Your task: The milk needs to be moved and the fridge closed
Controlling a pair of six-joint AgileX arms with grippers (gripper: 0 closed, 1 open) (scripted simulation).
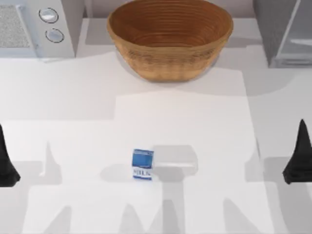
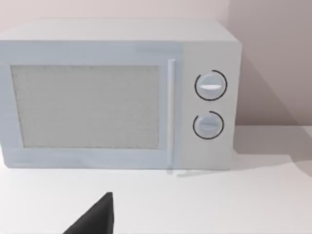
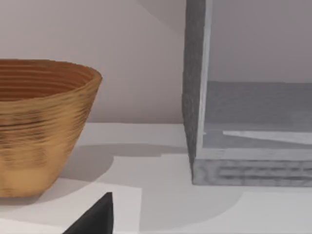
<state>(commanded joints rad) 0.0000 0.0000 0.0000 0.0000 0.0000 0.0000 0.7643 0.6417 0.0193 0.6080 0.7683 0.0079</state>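
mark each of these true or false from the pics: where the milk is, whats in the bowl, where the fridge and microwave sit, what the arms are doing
1. The milk stands upright on the table, nearer the front than the wicker bowl. True.
2. The milk lies inside the wicker bowl. False: the bowl holds nothing that can be seen.
3. The fridge is at the table's back right. True.
4. The microwave stands beside the fridge. False: it is at the back left, the bowl between them.
5. The left gripper holds the milk. False: both it and the right gripper sit at the table's edges, apart from the carton.
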